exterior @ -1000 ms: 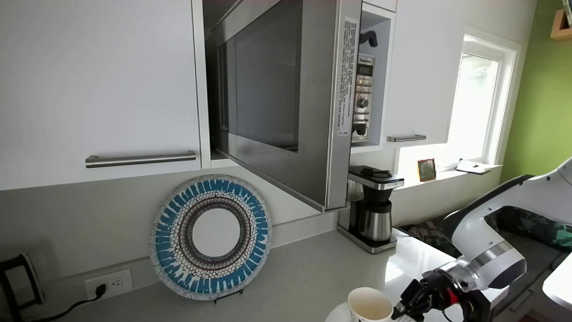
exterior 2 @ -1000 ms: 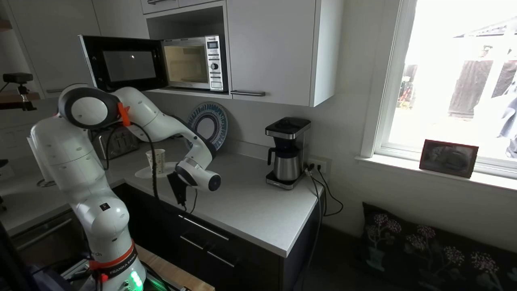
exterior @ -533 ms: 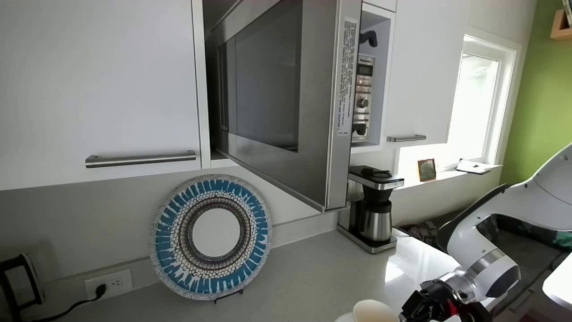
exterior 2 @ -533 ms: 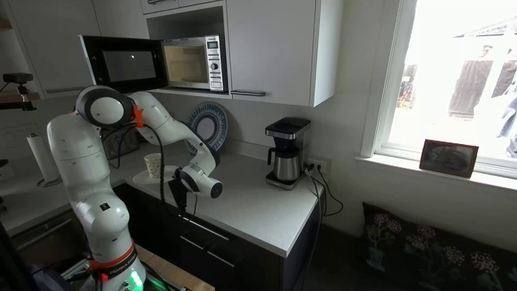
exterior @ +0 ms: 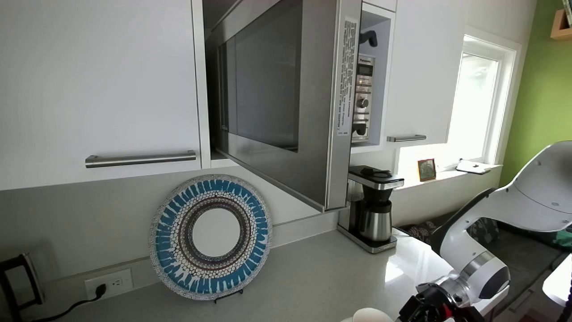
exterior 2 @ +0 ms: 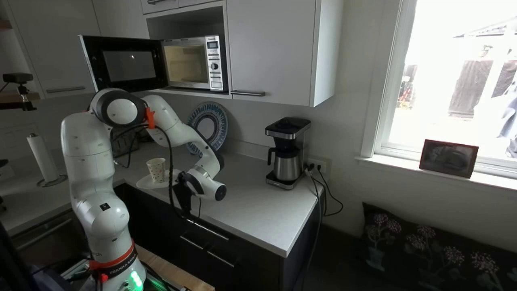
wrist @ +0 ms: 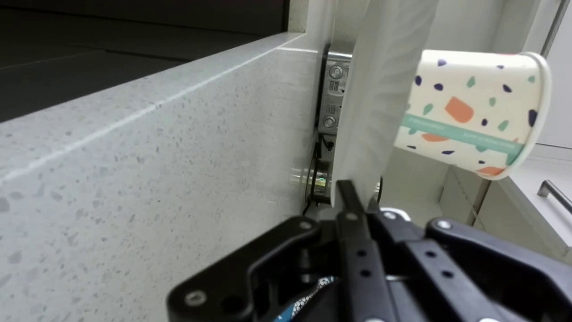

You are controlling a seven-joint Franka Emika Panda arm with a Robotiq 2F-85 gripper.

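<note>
Pinching the plate (wrist: 380, 103) by its rim with the gripper (wrist: 364, 203), closed right down to that thin edge. Only really clear in the wrist view, though; can't make out the fingertips in one exterior view. Bearing the cup (wrist: 473, 112) on top, standing on its base. Speckled orange, green and navy with a teal band, going by the wrist view. Held off the counter (wrist: 187, 170) too, judging by the gap under the plate, with the toaster (wrist: 333, 94) showing through.

Cropped hard in an exterior view, down to the top of the cup (exterior: 370, 315) and a sliver of plate. Way better in an exterior view with the full cup (exterior 2: 156, 169) and most of the plate, bar a bit behind the cable (exterior 2: 171, 169). Good there for the inside of the microwave (exterior 2: 188, 66) as well, versus just some controls and the outer face of its open door (exterior: 268, 89) in an exterior view. Got the coffee maker (exterior 2: 286, 153) and blue disc (exterior: 170, 237) in both exterior views, plus a paper roll (exterior 2: 42, 159) in an exterior view only.
</note>
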